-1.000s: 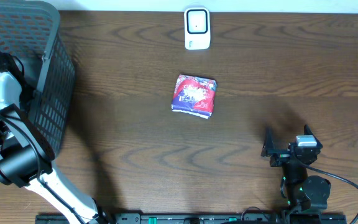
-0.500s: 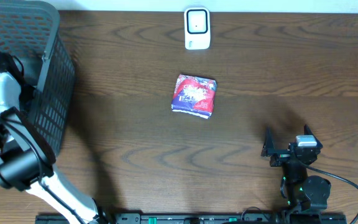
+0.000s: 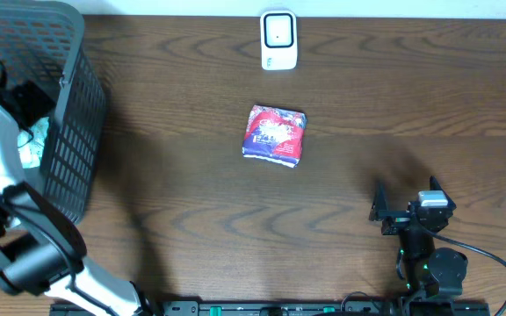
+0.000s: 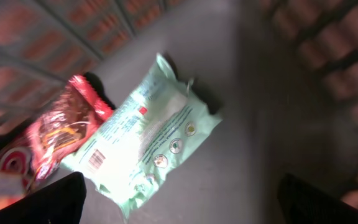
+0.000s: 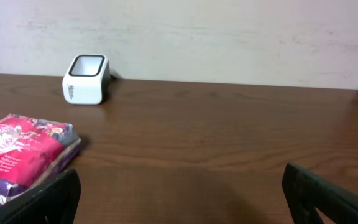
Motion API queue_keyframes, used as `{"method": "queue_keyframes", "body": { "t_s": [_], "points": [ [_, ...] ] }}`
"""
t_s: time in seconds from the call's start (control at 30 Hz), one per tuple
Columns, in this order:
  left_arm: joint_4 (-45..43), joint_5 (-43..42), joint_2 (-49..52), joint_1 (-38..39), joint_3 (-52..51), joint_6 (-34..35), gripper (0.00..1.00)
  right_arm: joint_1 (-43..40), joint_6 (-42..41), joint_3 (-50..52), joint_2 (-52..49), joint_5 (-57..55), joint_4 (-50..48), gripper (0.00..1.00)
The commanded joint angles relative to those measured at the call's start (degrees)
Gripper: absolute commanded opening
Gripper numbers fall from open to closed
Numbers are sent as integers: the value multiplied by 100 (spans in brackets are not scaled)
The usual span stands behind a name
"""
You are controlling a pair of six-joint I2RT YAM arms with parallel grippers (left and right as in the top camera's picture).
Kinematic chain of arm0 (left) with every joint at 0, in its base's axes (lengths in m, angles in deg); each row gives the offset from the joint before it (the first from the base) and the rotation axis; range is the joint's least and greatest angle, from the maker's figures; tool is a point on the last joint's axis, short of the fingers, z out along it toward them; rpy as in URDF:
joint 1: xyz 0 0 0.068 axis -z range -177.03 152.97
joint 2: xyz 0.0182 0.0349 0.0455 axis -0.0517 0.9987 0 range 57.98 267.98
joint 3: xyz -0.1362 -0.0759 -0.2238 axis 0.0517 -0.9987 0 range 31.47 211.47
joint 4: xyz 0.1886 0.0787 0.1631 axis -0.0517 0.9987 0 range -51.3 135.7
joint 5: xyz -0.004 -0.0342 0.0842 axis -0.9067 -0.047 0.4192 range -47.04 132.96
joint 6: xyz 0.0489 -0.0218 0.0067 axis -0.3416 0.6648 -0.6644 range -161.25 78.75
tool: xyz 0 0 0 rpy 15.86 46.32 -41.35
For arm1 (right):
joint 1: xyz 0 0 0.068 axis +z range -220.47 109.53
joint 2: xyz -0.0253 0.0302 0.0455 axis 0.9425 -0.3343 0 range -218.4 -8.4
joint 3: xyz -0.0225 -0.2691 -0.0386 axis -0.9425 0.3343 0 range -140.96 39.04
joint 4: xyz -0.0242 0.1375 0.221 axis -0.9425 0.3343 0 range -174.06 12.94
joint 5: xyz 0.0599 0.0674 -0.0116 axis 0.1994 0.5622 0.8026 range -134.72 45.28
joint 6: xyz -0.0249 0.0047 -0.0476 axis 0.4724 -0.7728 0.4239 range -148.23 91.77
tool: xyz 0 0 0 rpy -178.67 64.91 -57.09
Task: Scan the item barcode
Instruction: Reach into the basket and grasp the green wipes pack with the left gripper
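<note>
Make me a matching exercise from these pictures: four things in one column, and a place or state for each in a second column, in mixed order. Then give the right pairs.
Things
1. white scanner
2. pink and purple packet
3. pale green packet
4. right tool

Places or states
A. lying in the basket, beside a red packet
B. open, holding nothing
C. at the far edge of the table
D. in the middle of the table

Right pairs: 1-C, 2-D, 3-A, 4-B.
</note>
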Motion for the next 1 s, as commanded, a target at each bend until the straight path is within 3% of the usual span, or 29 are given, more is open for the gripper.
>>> {"method": "queue_keyframes", "body": {
  "t_s": [0.0,0.1,0.3,0.5,0.57,0.63,0.67,0.73,0.83,0.9,0.97],
  "points": [
    [-26,-48,516,-11,2,-1062,98,76,46,11,35,-7,20,99],
    [-92,81,769,-11,2,-1196,98,76,46,11,35,-4,20,99],
    [-170,1132,1123,-22,2,-1311,98,76,46,11,35,-4,22,99],
    [-155,695,1392,-22,0,-1368,95,76,46,11,35,-4,22,99],
    [-153,636,1473,-20,0,-1366,81,76,46,11,35,-4,22,99],
    [-125,640,1497,-22,0,-1366,52,76,46,11,35,-7,22,99],
    [-107,640,1495,-22,0,-1364,44,76,46,11,35,-7,22,99],
    [-66,643,1443,-22,2,-1364,35,76,46,11,35,-4,22,99],
    [-39,643,1241,-22,4,-1246,28,76,46,11,35,-7,22,99],
    [-44,640,1010,-22,4,-1012,10,76,46,11,35,-4,22,99],
    [-44,636,643,-22,4,-697,7,76,46,11,35,-4,22,99]
  ]
}}
